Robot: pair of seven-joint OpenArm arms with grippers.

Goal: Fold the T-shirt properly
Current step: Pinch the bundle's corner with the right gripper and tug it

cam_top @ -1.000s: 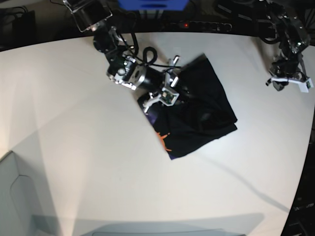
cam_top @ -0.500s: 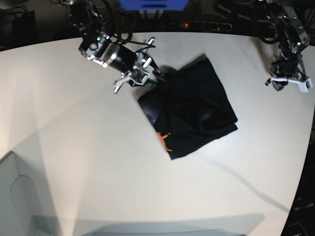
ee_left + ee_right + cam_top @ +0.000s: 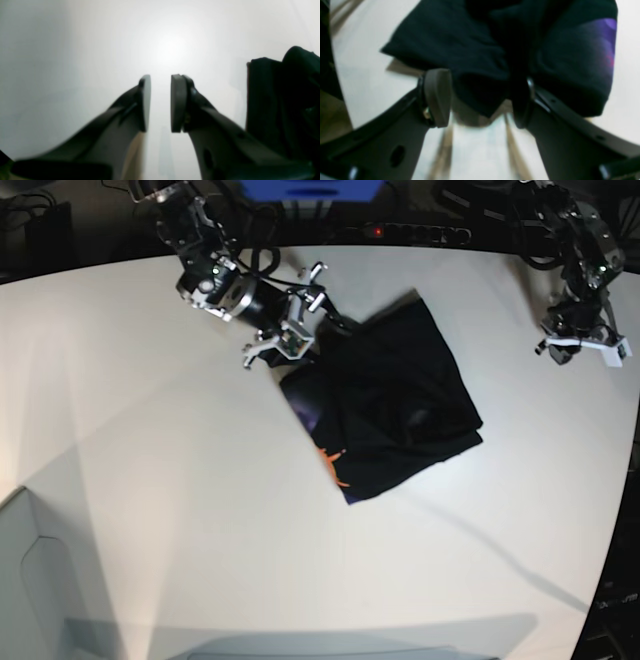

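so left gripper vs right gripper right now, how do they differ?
Opening: the right gripper has its jaws spread wide; the left gripper shows only a narrow gap.
Position: the right one sits at the edge of the T-shirt, with cloth between its fingers; the left hangs over bare table near the far edge, away from the shirt.
Contents: nothing lies between the left's pads.
Shared: same dark fingers with flat pads, and neither is clamped on cloth.
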